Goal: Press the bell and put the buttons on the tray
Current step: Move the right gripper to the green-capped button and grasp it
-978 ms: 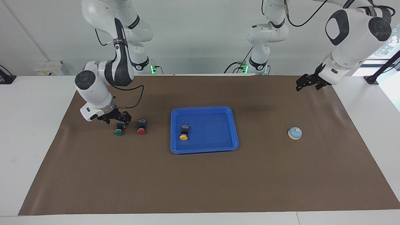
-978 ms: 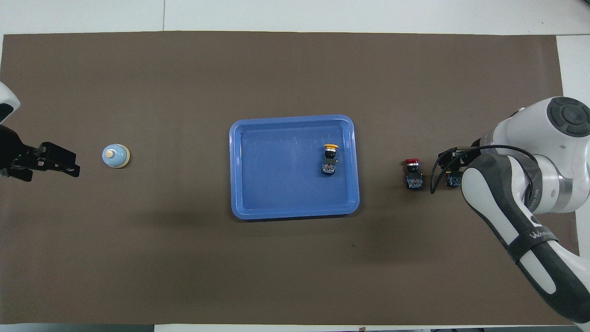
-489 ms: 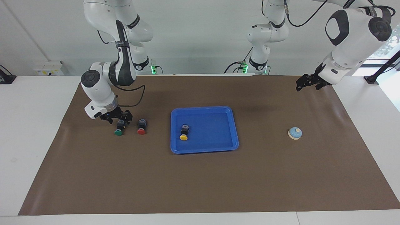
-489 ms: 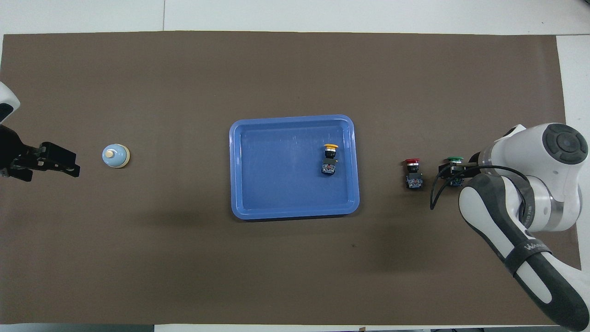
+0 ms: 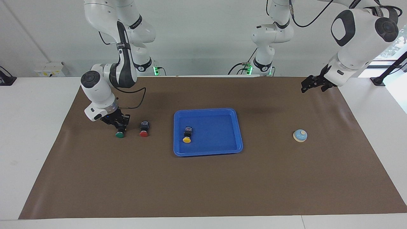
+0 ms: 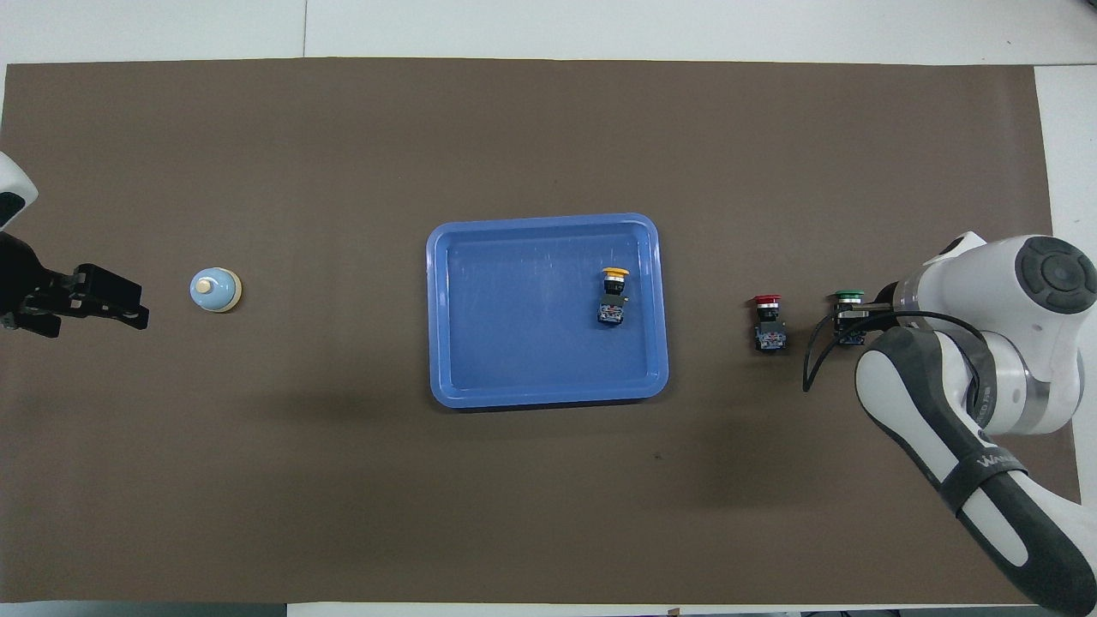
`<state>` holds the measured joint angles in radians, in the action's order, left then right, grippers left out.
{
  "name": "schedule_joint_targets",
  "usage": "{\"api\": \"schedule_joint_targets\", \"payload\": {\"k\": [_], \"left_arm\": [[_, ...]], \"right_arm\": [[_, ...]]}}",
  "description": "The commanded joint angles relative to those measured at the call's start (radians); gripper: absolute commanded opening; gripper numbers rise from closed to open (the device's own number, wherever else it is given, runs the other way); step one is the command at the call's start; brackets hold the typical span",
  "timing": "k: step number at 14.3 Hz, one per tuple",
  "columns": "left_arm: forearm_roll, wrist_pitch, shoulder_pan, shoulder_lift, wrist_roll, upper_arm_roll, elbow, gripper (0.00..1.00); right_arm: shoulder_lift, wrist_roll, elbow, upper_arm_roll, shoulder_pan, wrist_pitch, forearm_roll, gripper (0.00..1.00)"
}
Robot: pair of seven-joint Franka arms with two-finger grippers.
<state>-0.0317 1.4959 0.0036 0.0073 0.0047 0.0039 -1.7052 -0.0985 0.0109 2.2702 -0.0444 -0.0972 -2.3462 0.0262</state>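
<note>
I have the right gripper [image 5: 121, 126] low at the right arm's end of the brown mat [image 5: 203, 178], its arm bent down steeply from the elbow, fingers closing around the black body of the green button [image 5: 120, 134]. That button lies on its side, cap pointing away from the robots. The red button [image 5: 144, 129] lies just beside it, pointing the same way. The yellow button [image 5: 187, 134] lies in the tray likewise. My left gripper [image 5: 310, 85] waits raised, fingers spread, near the light-blue bell [image 5: 300, 135].

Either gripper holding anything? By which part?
Right gripper is still closing on the green button, not yet gripping its black body. Left gripper holds nothing.
</note>
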Motion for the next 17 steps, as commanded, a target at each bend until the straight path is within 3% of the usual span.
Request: {"api": "schedule_joint_targets", "payload": {"k": [1,2,3,4,6,7,8,9,10,11,12,17], "left_arm": [[0.010,-0.011,-0.010,-0.007,-0.006,0.008,0.007,1.00],[0.010,-0.011,-0.010,-0.007,-0.006,0.008,0.007,1.00],[0.010,-0.011,-0.010,-0.007,-0.006,0.008,0.007,1.00],[0.010,-0.011,-0.010,-0.007,-0.006,0.008,0.007,1.00],[0.010,-0.011,-0.010,-0.007,-0.006,0.008,0.007,1.00],[0.010,-0.011,-0.010,-0.007,-0.006,0.008,0.007,1.00],[0.010,-0.011,-0.010,-0.009,-0.006,0.008,0.007,1.00],[0.010,-0.011,-0.010,-0.007,-0.006,0.008,0.007,1.00],[0.010,-0.011,-0.010,-0.007,-0.006,0.008,0.007,1.00],[0.010,-0.011,-0.010,-0.009,-0.006,0.010,0.007,1.00],[0.010,-0.011,-0.010,-0.007,-0.006,0.008,0.007,1.00],[0.010,-0.011,-0.010,-0.007,-0.006,0.008,0.009,1.00]], "right_arm": [[-0.013,-0.014,0.015,-0.003,-0.006,-0.037,0.000,0.07],[-0.013,-0.017,0.015,-0.002,-0.006,-0.045,0.000,0.13],[-0.015,-0.017,0.015,-0.003,-0.006,-0.047,0.000,0.42],[-0.017,-0.020,0.015,-0.003,-0.006,-0.047,0.000,0.50],[-0.017,-0.020,0.015,-0.003,-0.006,-0.047,0.000,0.50],[-0.017,-0.022,0.015,-0.003,-0.006,-0.047,0.000,0.66],[-0.017,-0.022,0.014,-0.003,-0.006,-0.047,0.000,0.91],[-0.017,-0.020,0.015,-0.003,-0.006,-0.047,0.000,1.00],[-0.017,-0.022,0.015,-0.003,-0.007,-0.047,0.000,1.00],[-0.017,-0.022,0.015,-0.003,-0.007,-0.047,0.000,0.85],[-0.017,-0.022,0.015,-0.003,-0.007,-0.047,0.000,0.60],[-0.017,-0.022,0.015,-0.005,-0.006,-0.047,0.000,0.00]]}}
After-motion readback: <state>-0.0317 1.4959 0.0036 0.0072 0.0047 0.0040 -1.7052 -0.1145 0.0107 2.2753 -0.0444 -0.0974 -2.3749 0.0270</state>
